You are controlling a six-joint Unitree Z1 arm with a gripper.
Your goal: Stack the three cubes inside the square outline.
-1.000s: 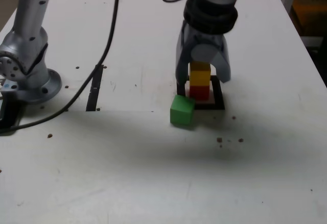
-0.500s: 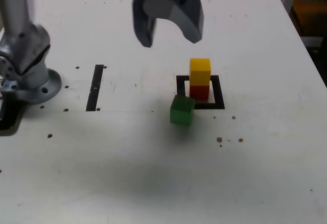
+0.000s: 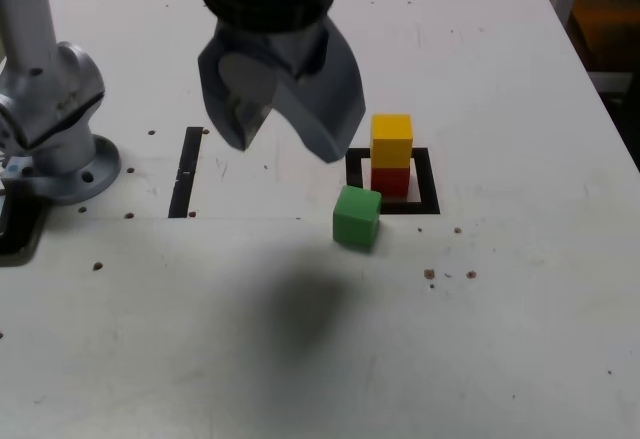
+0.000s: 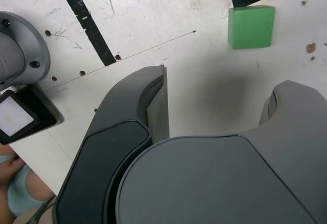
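Three small, matte, plain-sided cubes are seen on a white, speckled table. The yellow cube (image 3: pixel 391 141) is stacked on the red cube (image 3: pixel 390 181), within a black square outline (image 3: pixel 429 181). The bright green cube (image 3: pixel 356 216) is set on the table near the outline's front corner, at the exterior view's left. The grey gripper (image 3: pixel 281 151) is held above the table, fingers spread apart, nothing gripped. No lettering can be read on the cubes.

We seem to be in a robotics lab or test bench area; a robot arm's metal base (image 3: pixel 75 164) is fixed at the left of a white tabletop (image 3: pixel 520 309) dotted with small holes; black tape markings (image 3: pixel 186 172) lie across it; coloured test cubes (image 3: pixel 357 216) sit toward the right.
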